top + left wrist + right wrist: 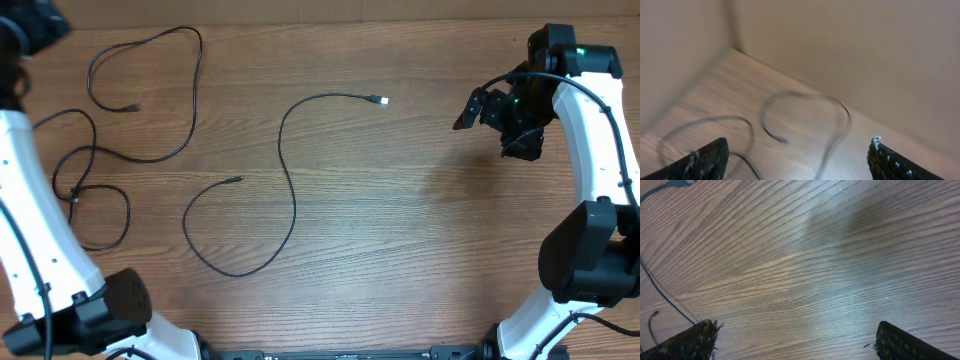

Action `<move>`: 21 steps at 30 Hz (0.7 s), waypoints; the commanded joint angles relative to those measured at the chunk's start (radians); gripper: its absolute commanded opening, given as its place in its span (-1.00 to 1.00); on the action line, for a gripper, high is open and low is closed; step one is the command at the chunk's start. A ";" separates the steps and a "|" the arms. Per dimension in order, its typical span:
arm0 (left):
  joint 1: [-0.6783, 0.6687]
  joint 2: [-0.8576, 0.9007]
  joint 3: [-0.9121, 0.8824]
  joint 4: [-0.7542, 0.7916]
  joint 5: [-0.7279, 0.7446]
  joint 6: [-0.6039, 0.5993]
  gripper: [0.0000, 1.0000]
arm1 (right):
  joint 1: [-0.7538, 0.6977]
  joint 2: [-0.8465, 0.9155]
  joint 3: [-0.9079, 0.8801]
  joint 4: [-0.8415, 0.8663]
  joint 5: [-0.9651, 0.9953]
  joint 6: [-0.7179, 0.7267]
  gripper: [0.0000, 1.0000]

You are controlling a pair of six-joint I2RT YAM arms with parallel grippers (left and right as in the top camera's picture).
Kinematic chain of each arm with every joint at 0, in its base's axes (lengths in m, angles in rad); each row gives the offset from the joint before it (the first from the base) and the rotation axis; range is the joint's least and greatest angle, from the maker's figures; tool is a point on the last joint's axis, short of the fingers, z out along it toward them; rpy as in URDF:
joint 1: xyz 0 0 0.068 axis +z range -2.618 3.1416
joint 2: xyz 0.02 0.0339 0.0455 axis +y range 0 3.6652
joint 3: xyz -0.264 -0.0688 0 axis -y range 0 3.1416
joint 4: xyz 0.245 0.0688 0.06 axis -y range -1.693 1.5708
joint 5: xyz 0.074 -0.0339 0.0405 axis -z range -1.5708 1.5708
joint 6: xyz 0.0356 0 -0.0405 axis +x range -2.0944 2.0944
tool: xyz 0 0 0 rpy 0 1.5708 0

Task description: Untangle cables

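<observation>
Two thin black cables lie loose on the wooden table. The central cable (289, 180) snakes from a metal plug (379, 100) down into a wide loop. A second cable (190, 90) loops across the upper left, and curls on near the left edge, crossing itself. My left gripper (799, 150) hovers open above the upper-left loop, whose plug end (781, 140) lies blurred between the fingers. My right gripper (478, 108) is open over bare wood at the right, holding nothing (796, 330).
A beige wall corner (732, 47) closes the table's far left end, just beyond the left gripper. The left arm (25, 200) runs along the left edge over part of the second cable. The central cable's plug (682, 182) shows at the right wrist view's top left.
</observation>
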State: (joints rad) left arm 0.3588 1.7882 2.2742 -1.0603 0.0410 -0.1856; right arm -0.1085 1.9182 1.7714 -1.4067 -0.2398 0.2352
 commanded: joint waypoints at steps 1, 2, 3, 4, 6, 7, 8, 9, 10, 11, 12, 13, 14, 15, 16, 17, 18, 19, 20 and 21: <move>-0.122 0.028 -0.003 -0.055 0.095 0.101 0.76 | 0.003 0.006 0.002 0.002 -0.007 -0.005 1.00; -0.187 0.038 -0.008 -0.105 0.089 0.120 0.75 | 0.003 0.006 0.002 0.001 -0.007 -0.005 1.00; -0.219 0.043 -0.014 -0.131 0.090 0.132 0.75 | 0.003 0.006 0.002 0.000 -0.007 -0.005 1.00; -0.251 0.049 -0.020 -0.161 0.089 0.140 0.75 | 0.003 0.006 0.002 -0.002 -0.007 -0.005 1.00; -0.320 0.066 -0.035 -0.220 0.082 0.149 0.74 | 0.003 0.006 0.002 -0.003 -0.007 -0.005 1.00; -0.353 0.075 -0.045 -0.246 0.083 0.149 0.74 | 0.003 0.006 0.002 -0.003 -0.007 -0.006 1.00; -0.385 0.088 -0.059 -0.266 0.083 0.148 0.70 | 0.003 0.006 0.002 -0.002 -0.007 -0.005 1.00; -0.414 0.099 -0.078 -0.280 0.083 0.136 0.69 | 0.003 0.006 0.002 -0.002 -0.007 -0.005 1.00; -0.438 0.107 -0.097 -0.287 0.082 0.127 0.68 | 0.003 0.006 0.002 -0.002 -0.007 -0.005 1.00; -0.467 0.119 -0.128 -0.288 0.082 0.106 0.66 | 0.003 0.006 0.002 -0.002 -0.007 -0.005 1.00; -0.486 0.124 -0.153 -0.284 0.083 0.082 0.66 | 0.003 0.006 0.002 -0.002 -0.007 -0.005 1.00; -0.510 0.134 -0.187 -0.272 0.084 0.053 0.66 | 0.003 0.006 0.002 -0.002 -0.007 -0.006 1.00; -0.531 0.138 -0.219 -0.259 0.090 0.027 0.67 | 0.003 0.006 0.002 -0.002 -0.007 -0.006 1.00; -0.553 0.144 -0.254 -0.244 0.090 0.010 0.67 | 0.003 0.006 0.002 -0.002 -0.007 -0.006 1.00; -0.573 0.148 -0.283 -0.230 0.090 0.000 0.67 | 0.003 0.006 0.002 -0.001 -0.007 -0.006 1.00; -0.594 0.153 -0.315 -0.212 0.085 -0.006 0.67 | 0.003 0.006 0.002 -0.001 -0.007 -0.006 1.00; -0.615 0.156 -0.347 -0.194 0.075 -0.022 0.67 | 0.003 0.006 0.002 -0.002 -0.008 -0.006 1.00; -0.633 0.158 -0.383 -0.170 0.061 -0.046 0.67 | 0.003 0.006 0.002 -0.002 -0.007 -0.006 1.00; -0.648 0.158 -0.417 -0.149 0.049 -0.071 0.68 | 0.003 0.006 0.002 -0.003 -0.007 -0.006 1.00; -0.660 0.158 -0.447 -0.130 0.035 -0.095 0.68 | 0.003 0.006 0.002 -0.003 -0.007 -0.009 1.00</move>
State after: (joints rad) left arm -0.2611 1.9430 1.9003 -1.2205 0.1135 -0.1822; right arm -0.1085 1.9182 1.7714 -1.4109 -0.2394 0.2352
